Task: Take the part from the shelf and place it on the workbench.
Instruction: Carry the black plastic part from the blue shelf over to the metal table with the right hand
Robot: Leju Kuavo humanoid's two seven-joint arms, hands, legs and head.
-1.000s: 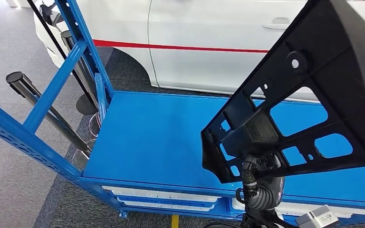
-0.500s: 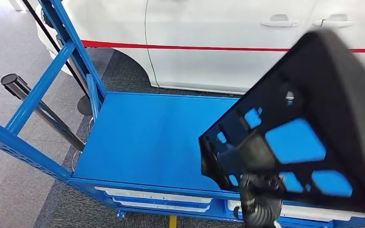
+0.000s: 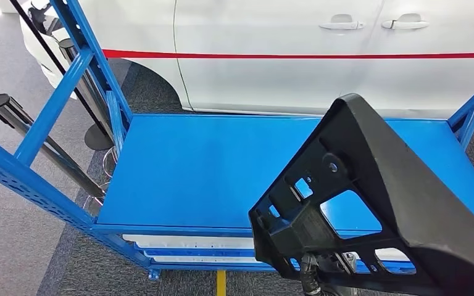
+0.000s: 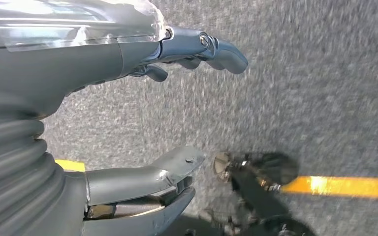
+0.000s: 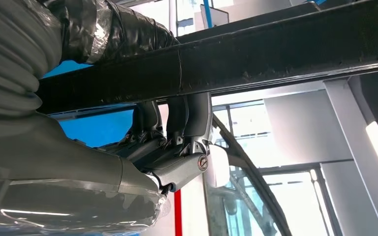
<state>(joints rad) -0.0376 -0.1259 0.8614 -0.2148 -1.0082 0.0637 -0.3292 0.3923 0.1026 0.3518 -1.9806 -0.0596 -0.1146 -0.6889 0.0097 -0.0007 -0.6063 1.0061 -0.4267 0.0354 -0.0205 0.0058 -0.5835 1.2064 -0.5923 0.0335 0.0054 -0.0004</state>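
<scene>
— Head view first: what is seen of the part?

— A large black part, a ribbed frame with cut-out openings, is held up at a tilt over the near right edge of the blue workbench. It is carried above the surface rather than laid on it. A white car with a red stripe is parked behind the bench, and blue shelf posts are seen at the left.

— And how is the part being held?

— In the right wrist view the right hand is wrapped round a black bar of the part, with its fingers curled up against that bar. From the head view only a little of the hand is visible beneath the part, so the grip is probably best judged from the wrist.

— What of the other hand?

— The left hand is seen hanging over grey carpet crossed by a yellow line. Nothing is held in it, and its thumb and fingers are spread apart.
</scene>
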